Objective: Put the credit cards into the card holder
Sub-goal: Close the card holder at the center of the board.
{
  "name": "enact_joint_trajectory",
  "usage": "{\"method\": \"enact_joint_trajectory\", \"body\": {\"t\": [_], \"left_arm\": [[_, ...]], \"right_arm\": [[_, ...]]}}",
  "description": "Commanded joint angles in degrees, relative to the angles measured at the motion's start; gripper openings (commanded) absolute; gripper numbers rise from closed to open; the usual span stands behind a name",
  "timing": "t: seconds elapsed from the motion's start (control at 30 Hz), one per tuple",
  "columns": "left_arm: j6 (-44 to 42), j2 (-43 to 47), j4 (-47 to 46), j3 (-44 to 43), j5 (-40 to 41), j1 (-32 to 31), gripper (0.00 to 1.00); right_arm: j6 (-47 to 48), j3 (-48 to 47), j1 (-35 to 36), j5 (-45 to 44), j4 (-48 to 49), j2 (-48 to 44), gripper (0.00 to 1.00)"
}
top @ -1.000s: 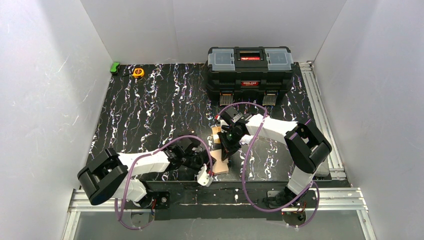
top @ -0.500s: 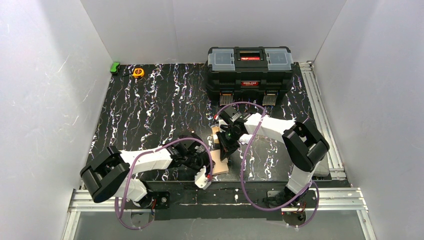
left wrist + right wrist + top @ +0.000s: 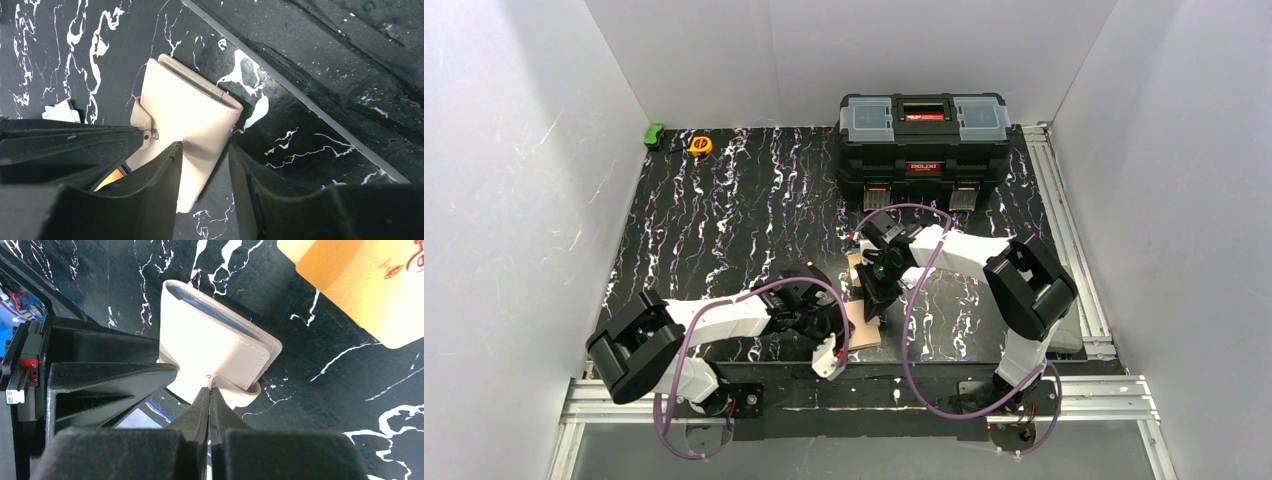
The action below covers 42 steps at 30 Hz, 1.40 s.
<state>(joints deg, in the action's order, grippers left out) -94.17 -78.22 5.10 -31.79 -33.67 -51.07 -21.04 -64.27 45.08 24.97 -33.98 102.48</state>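
the right gripper [image 3: 210, 390] pinches shut on the snap tab [image 3: 241, 392] of the card holder [image 3: 210, 340], and the left gripper [image 3: 205, 150] straddles its corner, squeezing or not i cannot tell.

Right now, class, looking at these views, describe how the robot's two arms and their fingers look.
Both the left arm and the right arm have white link shells between bulky black joints, and each carries a looping purple cable. The fingers are matt black, angular wedges that taper towards their tips.

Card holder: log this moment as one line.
card holder: folded; right gripper: shut on its tab; left gripper: straddles it, grip unclear; orange card: outside
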Motion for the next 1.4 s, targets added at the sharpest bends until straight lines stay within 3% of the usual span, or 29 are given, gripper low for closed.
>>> {"method": "enact_joint_trajectory", "body": {"t": [0.0,0.23,0.83,1.37], "left_arm": [[-0.76,-1.56,7.1,0.35,0.36,0.34,0.36],[-0.53,-1.77,5.89,0.74,0.62,0.31,0.27],[-0.65,-1.62,4.39,1.58,0.89,0.33,0.29],[-0.75,-2.71,6.08,0.55,0.98,0.31,0.29]], "right_arm": [[1.19,-2.26,0.29,0.34,-1.54,0.68,0.01],[1.31,-3.45,0.89,0.4,-2.14,1.69,0.01],[2.21,-3.9,3.0,-2.51,-3.79,3.7,0.01],[2.46,0.15,2.67,-6.1,-3.97,0.08,0.01]]}}
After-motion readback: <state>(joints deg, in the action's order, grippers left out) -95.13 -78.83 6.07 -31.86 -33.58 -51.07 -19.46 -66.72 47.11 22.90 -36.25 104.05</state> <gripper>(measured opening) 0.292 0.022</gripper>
